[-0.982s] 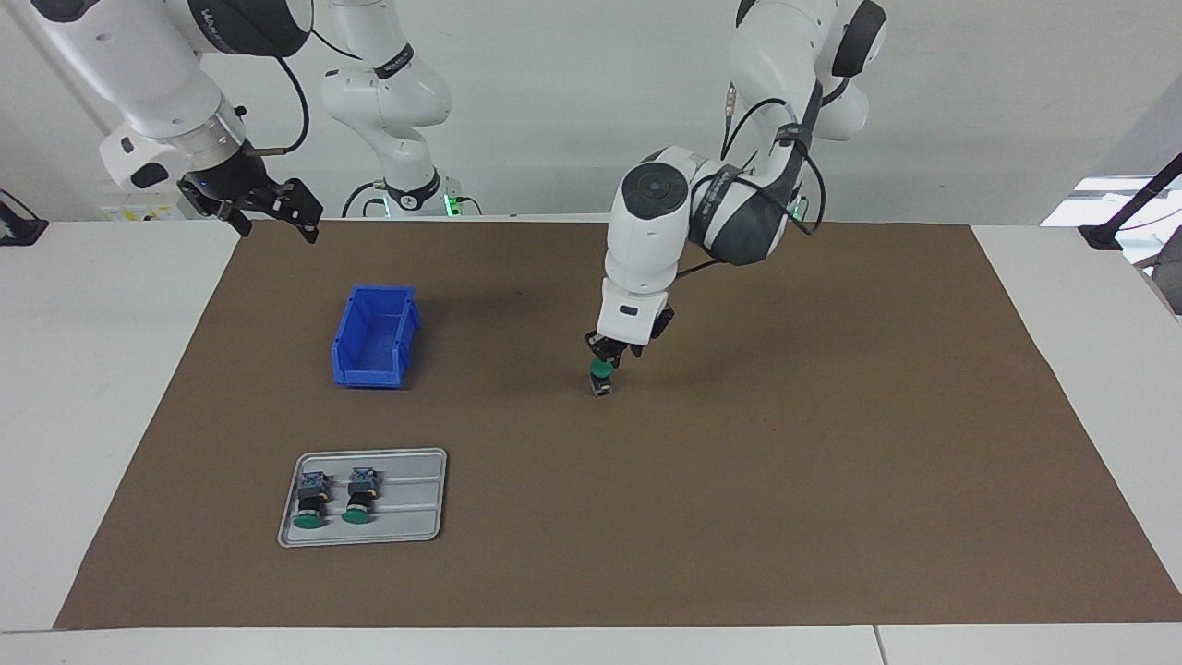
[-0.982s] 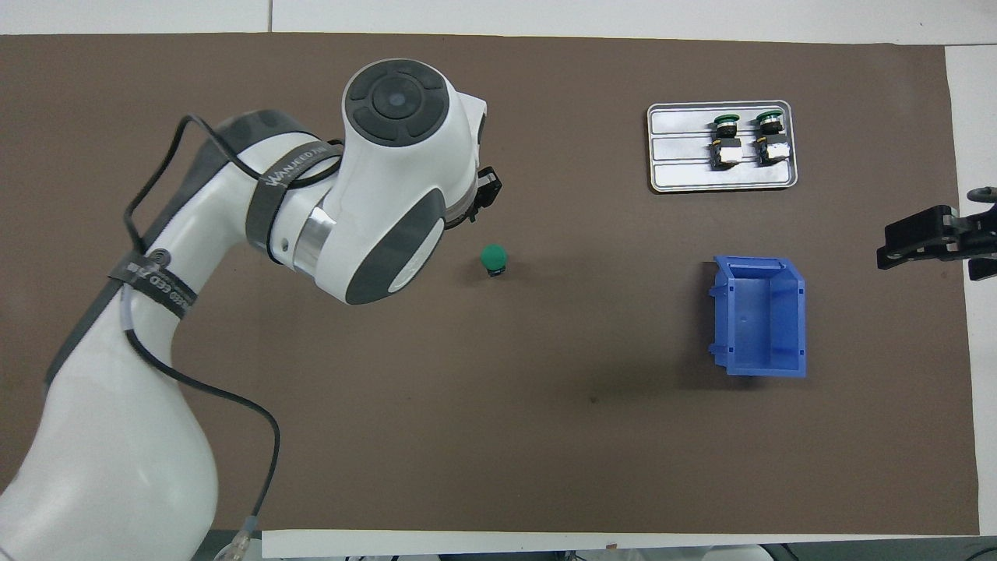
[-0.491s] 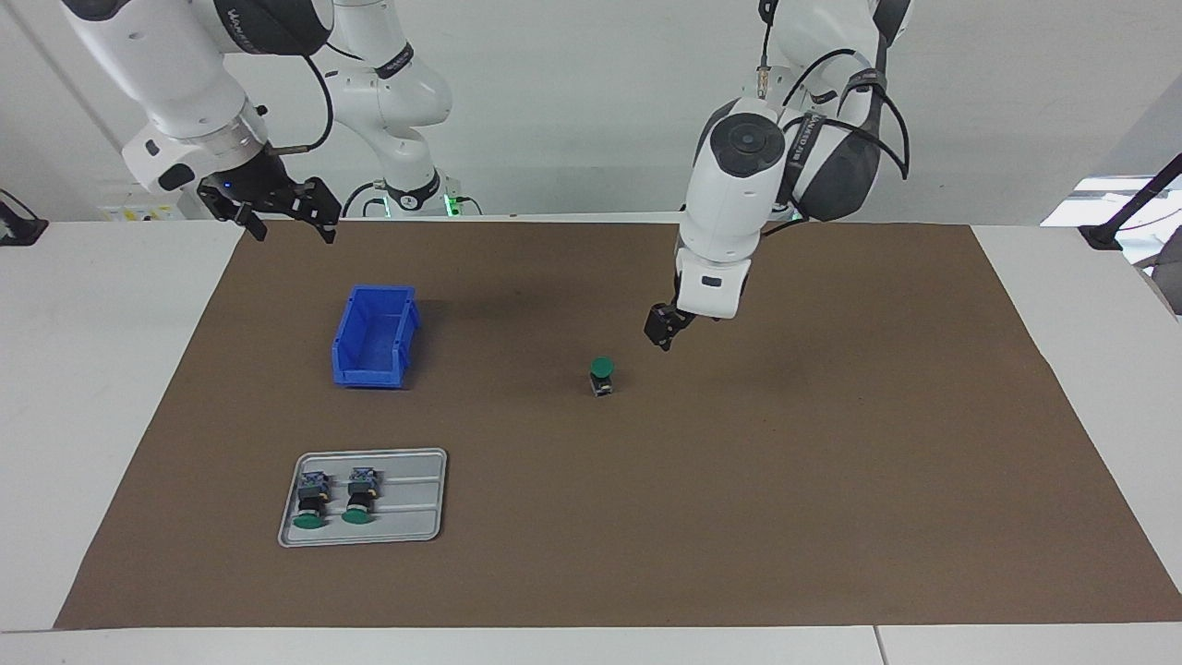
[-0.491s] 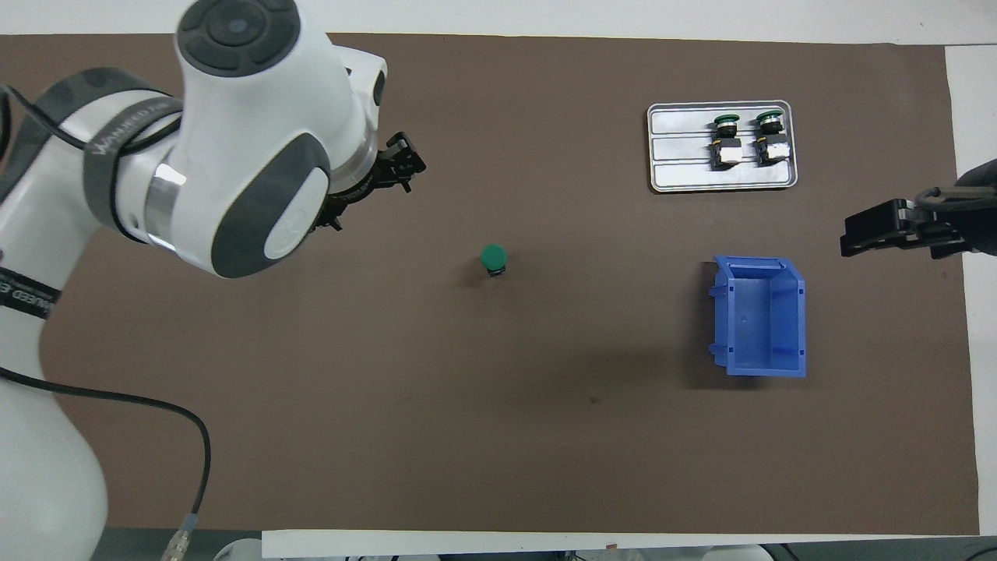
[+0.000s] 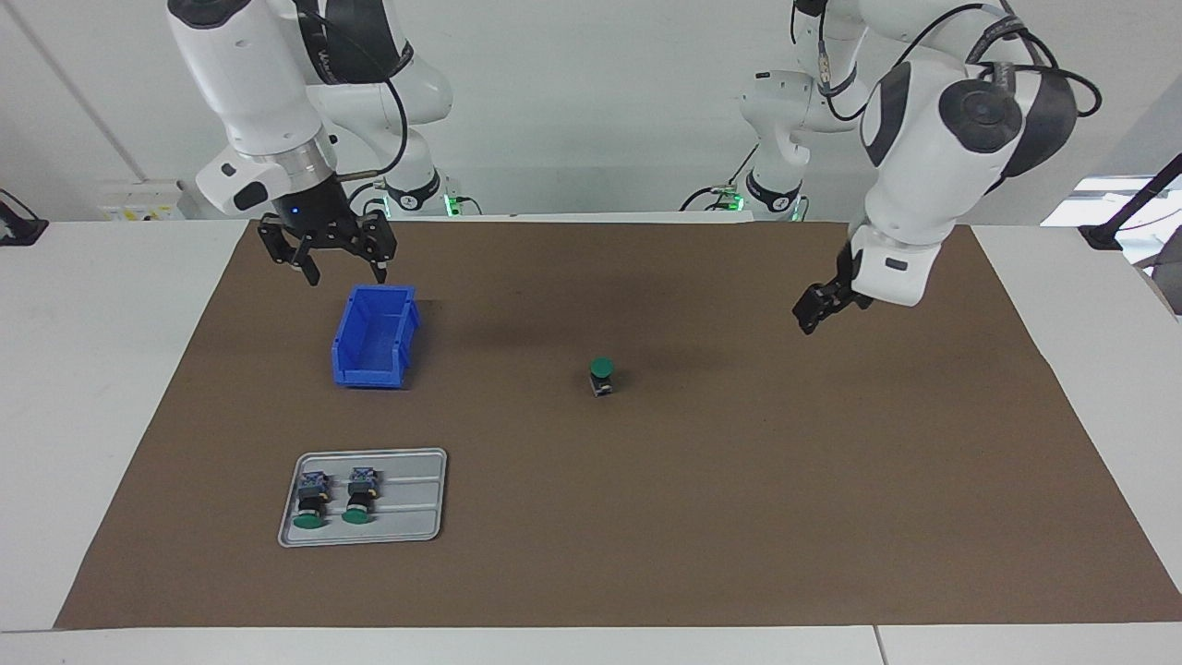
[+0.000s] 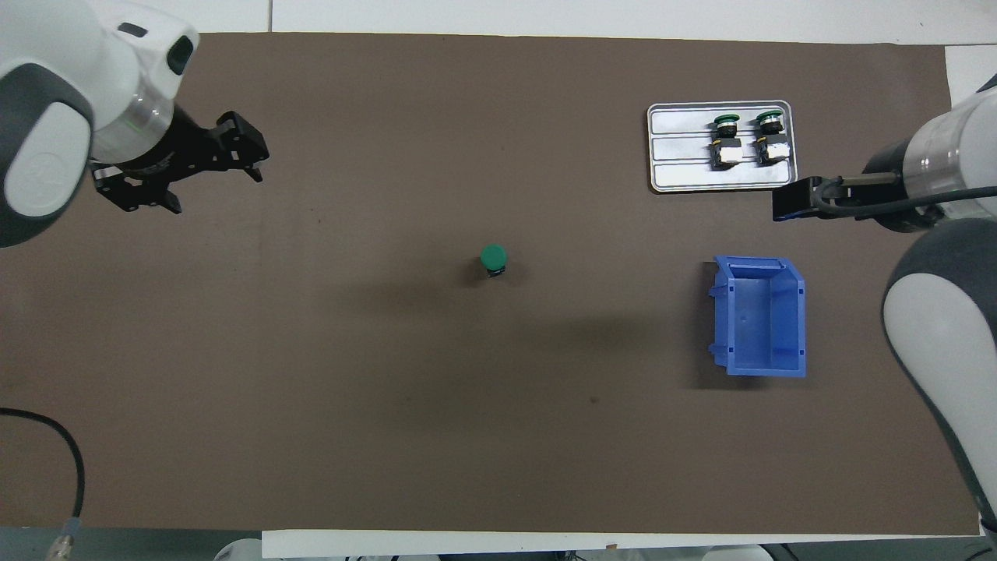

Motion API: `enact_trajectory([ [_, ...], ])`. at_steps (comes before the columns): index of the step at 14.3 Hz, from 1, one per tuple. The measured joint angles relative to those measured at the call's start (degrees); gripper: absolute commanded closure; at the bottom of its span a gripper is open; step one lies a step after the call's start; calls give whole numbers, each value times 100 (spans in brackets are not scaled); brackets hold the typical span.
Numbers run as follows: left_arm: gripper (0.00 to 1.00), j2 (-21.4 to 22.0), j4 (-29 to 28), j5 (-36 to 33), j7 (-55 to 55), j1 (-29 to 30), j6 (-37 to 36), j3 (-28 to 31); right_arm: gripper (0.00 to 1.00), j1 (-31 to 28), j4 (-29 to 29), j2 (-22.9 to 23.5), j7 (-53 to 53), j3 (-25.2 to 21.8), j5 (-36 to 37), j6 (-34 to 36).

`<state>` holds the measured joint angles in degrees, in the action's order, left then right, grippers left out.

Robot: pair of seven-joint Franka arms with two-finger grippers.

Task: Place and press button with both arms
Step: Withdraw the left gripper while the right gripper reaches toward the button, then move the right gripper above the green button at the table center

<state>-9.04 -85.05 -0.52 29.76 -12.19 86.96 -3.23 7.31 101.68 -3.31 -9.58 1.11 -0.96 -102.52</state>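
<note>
Both grippers are up in the air and holding nothing, as I read it. On the right gripper (image 5: 325, 254) I can see the fingers spread wide, and it hangs over the mat between the blue bin (image 5: 374, 334) and the grey tray. With the left gripper (image 5: 816, 308) the fingers are wide apart too; it hovers over bare brown mat (image 5: 739, 480) toward the left arm's end of the table, well clear of everything.

Next in size, the grey tray (image 5: 420, 499) sits farther from the robots than the bin, with two spare buttons (image 5: 332, 497) lying on their sides in it.

Smallest of all, the button (image 5: 601, 376) I care about stands upright on its base near the middle of the mat, green cap up, touched by nothing.

My worry from here is the press. That switch looks tall for its narrow base, so I judge a finger landing off the cap's centre, or coming in at a slant, would tip it or skid it across the mat. An open-fingered press could also straddle the cap and miss it.
</note>
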Motion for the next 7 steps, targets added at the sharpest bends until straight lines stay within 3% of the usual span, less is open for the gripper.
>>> enact_trajectory([
  [3,0,364,-243,0,-812,312,-346,3,7,477,41,268,-650,82,-3,-259],
  [7,0,829,-922,-8,-1399,565,-340,-91,7,626,46,756,-1456,692,-2,-712],
])
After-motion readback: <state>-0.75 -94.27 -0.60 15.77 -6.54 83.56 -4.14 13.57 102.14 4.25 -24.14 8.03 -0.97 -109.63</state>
